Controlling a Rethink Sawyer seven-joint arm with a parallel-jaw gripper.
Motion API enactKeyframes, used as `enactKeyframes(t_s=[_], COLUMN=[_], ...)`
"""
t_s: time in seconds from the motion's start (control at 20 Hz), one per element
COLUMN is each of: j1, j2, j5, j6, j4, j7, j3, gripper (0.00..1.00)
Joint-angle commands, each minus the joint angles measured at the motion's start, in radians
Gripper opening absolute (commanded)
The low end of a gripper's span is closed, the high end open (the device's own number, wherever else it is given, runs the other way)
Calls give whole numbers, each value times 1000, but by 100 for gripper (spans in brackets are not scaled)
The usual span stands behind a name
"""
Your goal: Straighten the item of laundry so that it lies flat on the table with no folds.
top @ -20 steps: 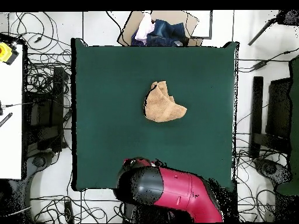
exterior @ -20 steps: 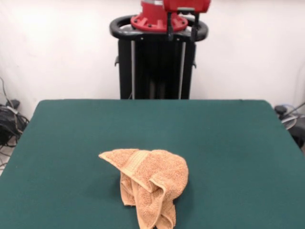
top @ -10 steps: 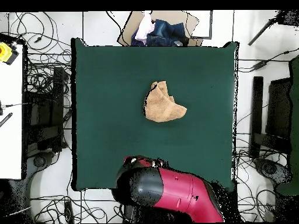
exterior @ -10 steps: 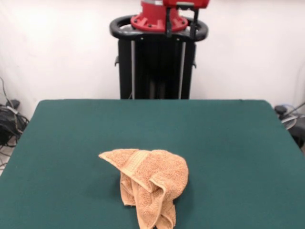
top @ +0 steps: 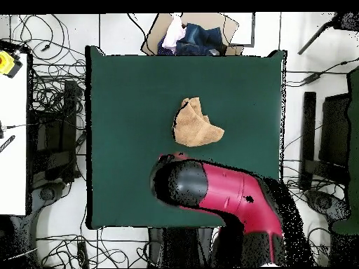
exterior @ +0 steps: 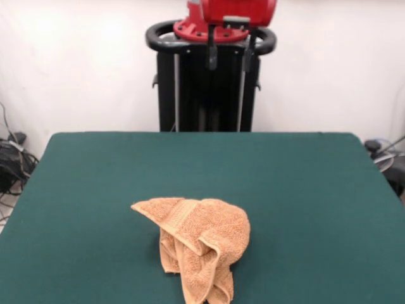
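You have one crumpled orange-tan terry towel (exterior: pixel 197 244) lying near the front edge of the dark green felt table (exterior: pixel 304 190), wide bare felt on every other side. One gripper (exterior: pixel 228 50) hangs high over the table, just beyond the towel, fingers parted, holding nothing.

A robotics lab: pedestal-mounted red arm (top: pixel 231 199), green table (exterior: pixel 304 190), floor cables (top: pixel 49 84).

Lighting was bright and even, apparently from overhead. The white wall (exterior: pixel 76 63) behind the pedestal (exterior: pixel 209 88) looked washed out. The towel (exterior: pixel 196 244) cast only a faint, soft shadow on the green table (exterior: pixel 304 190). Focus was mildly soft throughout, without glare.
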Motion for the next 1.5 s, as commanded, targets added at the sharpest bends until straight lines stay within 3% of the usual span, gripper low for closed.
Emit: enactKeyframes(t_s=[0.05, 0.5, 1.0, 1.15, 1.35, 1.5], j1=[3, -9, 7, 9, 16, 25], j2=[220, 486, 873, 927, 965, 960], j5=[-28, -73, -160, -174, -176, -166], j6=[239, 462, 736, 755, 687, 602], j4=[-364, -831, -1468, -1550, -1558, -1510], j7=[211, 116, -24, -51, -43, -16], j3=[20, 61, 129, 152, 149, 123], gripper=[100, 100, 100, 100, 100, 100])
